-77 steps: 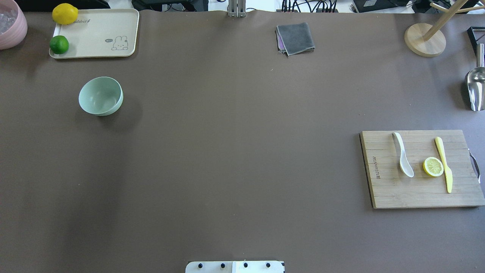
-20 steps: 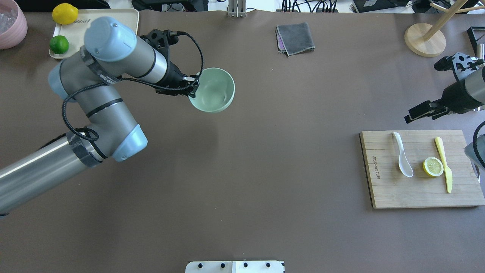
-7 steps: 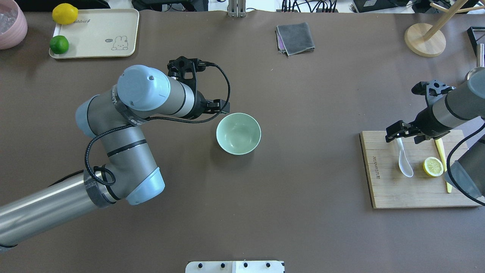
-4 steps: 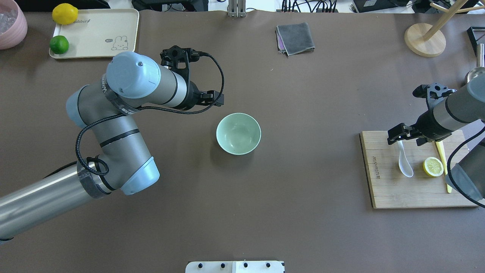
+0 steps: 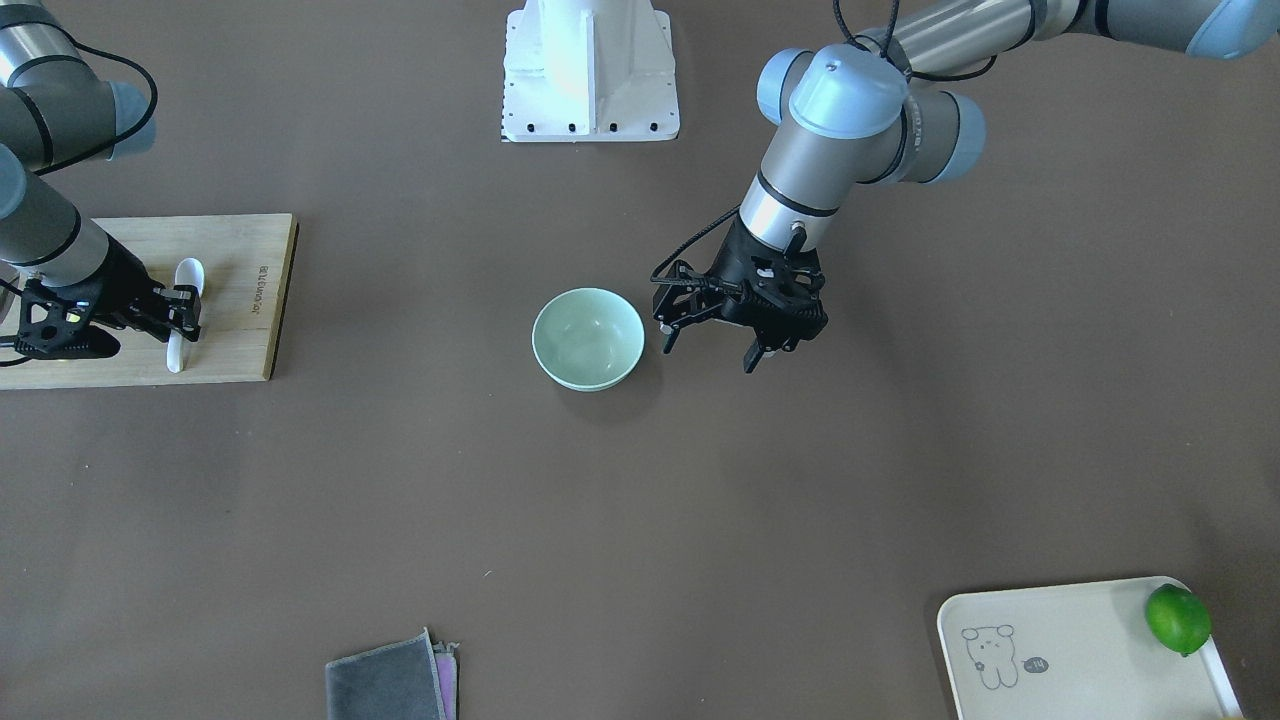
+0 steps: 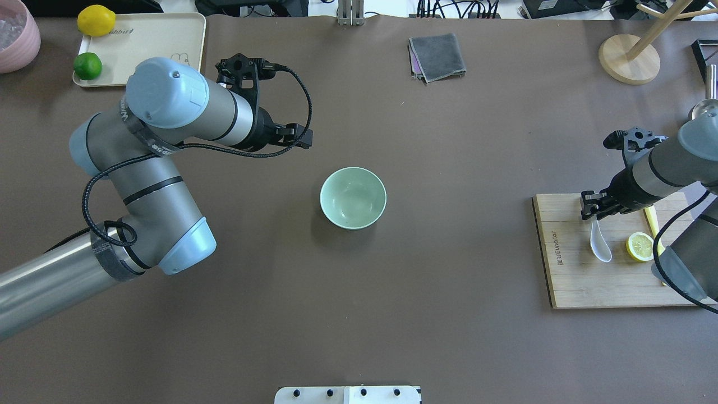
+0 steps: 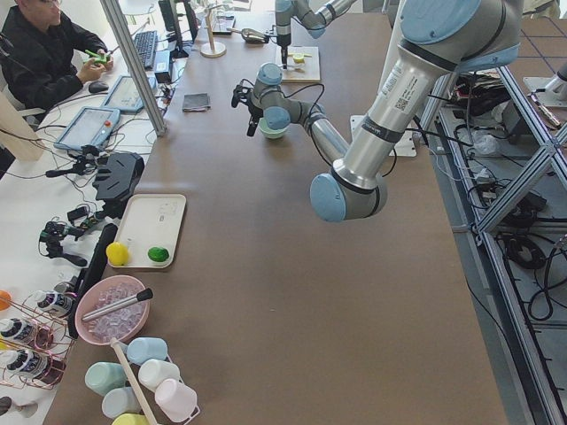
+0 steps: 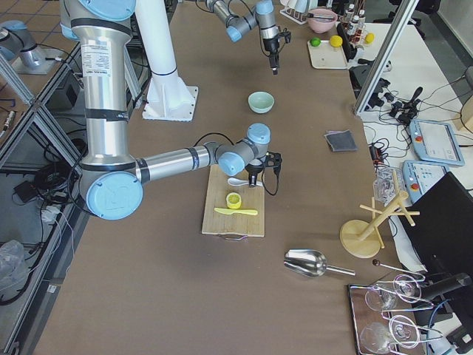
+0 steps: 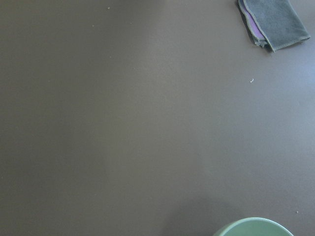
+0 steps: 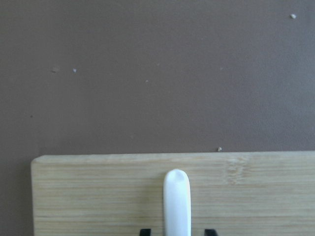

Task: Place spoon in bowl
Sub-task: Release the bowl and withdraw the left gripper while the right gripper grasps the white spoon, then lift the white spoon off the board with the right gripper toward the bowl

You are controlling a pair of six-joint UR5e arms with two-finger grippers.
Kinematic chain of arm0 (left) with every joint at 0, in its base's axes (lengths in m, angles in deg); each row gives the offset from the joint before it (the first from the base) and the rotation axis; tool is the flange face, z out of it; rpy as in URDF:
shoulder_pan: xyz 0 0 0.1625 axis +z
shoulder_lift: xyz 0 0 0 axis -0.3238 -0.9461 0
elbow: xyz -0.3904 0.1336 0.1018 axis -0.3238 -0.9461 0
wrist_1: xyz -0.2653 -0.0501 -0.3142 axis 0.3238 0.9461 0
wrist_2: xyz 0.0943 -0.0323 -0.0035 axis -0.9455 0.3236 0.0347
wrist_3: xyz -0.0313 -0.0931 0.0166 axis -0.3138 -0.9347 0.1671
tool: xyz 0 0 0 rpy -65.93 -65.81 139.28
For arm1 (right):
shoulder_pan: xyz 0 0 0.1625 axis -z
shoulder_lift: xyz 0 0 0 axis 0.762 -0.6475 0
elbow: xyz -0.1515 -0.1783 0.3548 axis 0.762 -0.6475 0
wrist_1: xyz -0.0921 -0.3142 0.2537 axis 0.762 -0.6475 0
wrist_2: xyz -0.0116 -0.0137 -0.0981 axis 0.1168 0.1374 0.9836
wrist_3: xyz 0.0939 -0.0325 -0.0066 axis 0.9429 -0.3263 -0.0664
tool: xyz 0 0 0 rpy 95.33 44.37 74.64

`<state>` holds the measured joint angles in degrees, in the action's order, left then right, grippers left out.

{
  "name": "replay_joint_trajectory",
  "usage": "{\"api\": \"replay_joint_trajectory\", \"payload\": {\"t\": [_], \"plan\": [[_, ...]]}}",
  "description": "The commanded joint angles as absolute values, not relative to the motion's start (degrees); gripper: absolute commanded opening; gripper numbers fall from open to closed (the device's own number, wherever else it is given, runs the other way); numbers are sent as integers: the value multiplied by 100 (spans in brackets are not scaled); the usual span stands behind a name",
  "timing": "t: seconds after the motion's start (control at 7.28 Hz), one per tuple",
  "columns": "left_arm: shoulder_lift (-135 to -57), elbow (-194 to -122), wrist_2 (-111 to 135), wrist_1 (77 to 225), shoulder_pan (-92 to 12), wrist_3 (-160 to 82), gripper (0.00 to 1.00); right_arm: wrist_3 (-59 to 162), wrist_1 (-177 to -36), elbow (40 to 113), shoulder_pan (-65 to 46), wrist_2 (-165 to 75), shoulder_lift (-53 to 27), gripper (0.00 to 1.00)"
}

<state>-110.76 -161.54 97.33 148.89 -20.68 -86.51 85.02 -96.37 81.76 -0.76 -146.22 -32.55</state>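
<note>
Brown table (image 6: 449, 314) with bowl (image 6: 353, 198), cutting board (image 6: 566, 280), tray (image 6: 162, 33), cloth (image 6: 437, 56) (folded), stand base (image 6: 628, 60)

Lit brightly and evenly from overhead. Softly shadowed just beside the bowl (image 6: 353, 197) on its left side, without hard edges. Slightly darker along the left of the table (image 6: 449, 280) in the overhead view. Bright but clear beyond the far edge. Sharp in the fixed views. Softer and a little grainy in both wrist views, nearly overexposed on the spoon (image 10: 176, 201).
</note>
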Motion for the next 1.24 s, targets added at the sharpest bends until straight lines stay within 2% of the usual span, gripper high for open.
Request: {"api": "replay_joint_trajectory", "payload": {"t": [0.0,0.14,0.41,0.69,0.82,1.1], "plan": [[-11007,-16315,10230,14868,-2476,-8637,98,8492,-9628,8232,-89,-14683,-3235,0],[-10746,-16420,10696,14877,-2896,-8350,98,8501,-9637,8355,-115,-14718,-3226,0],[-9947,-16833,10849,14694,-3845,-6264,98,8623,-9645,8583,-107,-14762,-2929,0],[-9472,-16886,10912,14612,-4733,-5738,98,8965,-9663,8751,-107,-14693,-2403,0],[-8921,-16991,10938,14987,-4903,-5058,98,9071,-9663,8891,-107,-14649,-2174,0],[-8591,-16704,10894,15149,-5124,-4304,98,9107,-9707,8963,-63,-14080,-1499,0]]}}
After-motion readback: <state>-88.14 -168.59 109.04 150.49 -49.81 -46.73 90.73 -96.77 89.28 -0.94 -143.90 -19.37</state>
